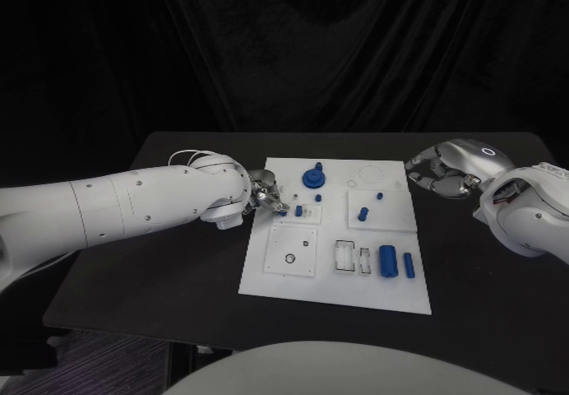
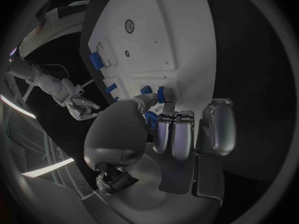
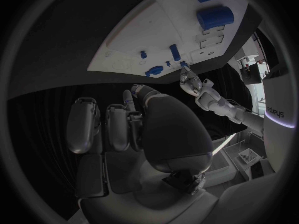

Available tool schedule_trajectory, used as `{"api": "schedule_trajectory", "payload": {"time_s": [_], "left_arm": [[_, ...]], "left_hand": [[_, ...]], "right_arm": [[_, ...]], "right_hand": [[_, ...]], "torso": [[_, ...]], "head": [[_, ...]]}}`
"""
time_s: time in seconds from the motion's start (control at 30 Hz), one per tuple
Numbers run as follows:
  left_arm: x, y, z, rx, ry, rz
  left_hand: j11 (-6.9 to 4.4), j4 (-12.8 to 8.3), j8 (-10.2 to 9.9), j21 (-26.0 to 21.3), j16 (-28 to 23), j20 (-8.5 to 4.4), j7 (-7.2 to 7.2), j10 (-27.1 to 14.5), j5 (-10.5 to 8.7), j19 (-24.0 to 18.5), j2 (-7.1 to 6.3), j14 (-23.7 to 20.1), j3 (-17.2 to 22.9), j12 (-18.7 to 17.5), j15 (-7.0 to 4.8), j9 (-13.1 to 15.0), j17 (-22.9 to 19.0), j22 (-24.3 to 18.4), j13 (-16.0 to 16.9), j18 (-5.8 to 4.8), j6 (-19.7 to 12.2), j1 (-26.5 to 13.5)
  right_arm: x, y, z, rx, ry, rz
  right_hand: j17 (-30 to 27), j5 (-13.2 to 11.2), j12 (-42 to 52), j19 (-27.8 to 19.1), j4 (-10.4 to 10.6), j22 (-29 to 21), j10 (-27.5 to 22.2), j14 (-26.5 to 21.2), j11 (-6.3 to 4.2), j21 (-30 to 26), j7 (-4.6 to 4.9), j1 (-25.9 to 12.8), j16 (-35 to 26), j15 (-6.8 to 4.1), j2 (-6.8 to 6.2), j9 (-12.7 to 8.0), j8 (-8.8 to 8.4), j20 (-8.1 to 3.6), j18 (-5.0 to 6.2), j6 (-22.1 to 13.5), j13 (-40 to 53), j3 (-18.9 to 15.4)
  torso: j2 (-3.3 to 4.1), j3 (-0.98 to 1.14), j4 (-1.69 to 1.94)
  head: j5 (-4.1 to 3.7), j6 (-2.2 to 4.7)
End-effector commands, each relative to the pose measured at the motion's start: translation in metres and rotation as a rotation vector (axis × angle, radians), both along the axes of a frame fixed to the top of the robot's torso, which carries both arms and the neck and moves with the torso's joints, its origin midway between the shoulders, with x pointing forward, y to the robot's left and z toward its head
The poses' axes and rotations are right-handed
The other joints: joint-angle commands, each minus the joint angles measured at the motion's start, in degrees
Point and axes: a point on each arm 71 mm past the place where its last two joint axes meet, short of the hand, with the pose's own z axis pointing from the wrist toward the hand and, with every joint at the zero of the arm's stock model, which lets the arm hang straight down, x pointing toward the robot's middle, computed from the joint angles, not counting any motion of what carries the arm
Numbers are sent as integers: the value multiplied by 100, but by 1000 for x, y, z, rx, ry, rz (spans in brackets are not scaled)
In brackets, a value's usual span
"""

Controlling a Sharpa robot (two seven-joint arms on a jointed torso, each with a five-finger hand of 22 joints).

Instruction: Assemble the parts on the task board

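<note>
The white task board (image 1: 275, 276) lies mid-table. My left hand (image 1: 263, 196) is over its left edge, thumb tip (image 2: 148, 100) against a small blue part (image 1: 299, 211) standing in a small plate there. Whether it grips that small blue part (image 2: 163, 94) I cannot tell. My right hand (image 1: 441, 174) hovers off the board's far right corner, fingers (image 3: 117, 127) loosely bent, holding nothing. On the board stand a blue round knob (image 1: 314, 177) and two small blue pegs (image 1: 380, 196) (image 1: 363, 215). A blue block (image 1: 386, 261) and a blue cylinder (image 1: 408, 264) lie near the right edge.
The black table (image 1: 166, 263) has bare room left of the board and in front of it. A square plate with a ring hole (image 1: 290, 260) sits on the board's near left. Black curtain hangs behind the table.
</note>
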Motion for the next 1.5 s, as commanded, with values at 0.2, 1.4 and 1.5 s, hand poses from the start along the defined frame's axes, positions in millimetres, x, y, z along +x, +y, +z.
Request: {"api": "schedule_trajectory", "payload": {"time_s": [0.2,1.4,1.5], "left_arm": [[-3,-2,-4,-14,-49,-12],[-3,0,-5,-16,-36,-45],[-4,-1,-5,-18,-32,-53]], "left_hand": [[-20,-73,30,21,15,-19,-56,597,152,2,67,595,2,15,-31,13,1509,1075,1506,69,60,65],[-41,-155,71,-20,15,-38,-78,597,337,-11,13,595,22,15,-51,46,1509,1062,1506,78,95,104],[-37,-167,62,-39,15,-38,-73,597,320,-22,10,595,29,15,-48,45,1509,1056,1506,82,75,114]], "right_arm": [[0,-2,-2,-7,11,-18],[-1,-2,-4,-14,24,-24],[-1,-3,-4,-14,24,-24]], "right_hand": [[369,42,-36,46,5,1028,194,355,4,-28,6,-28,-38,17,39,-9,-31,9,-44,27,1129,47],[355,193,-43,45,-52,1027,195,353,9,-38,14,-27,-52,20,31,-20,-32,11,-43,32,1122,120],[355,193,-43,45,-52,1027,195,353,9,-38,14,-27,-52,20,31,-20,-32,11,-43,32,1122,120]], "torso": [[5,-6,-2],[-2,-5,4],[1,-4,-2]], "head": [[0,-1],[8,-1],[12,-1]]}}
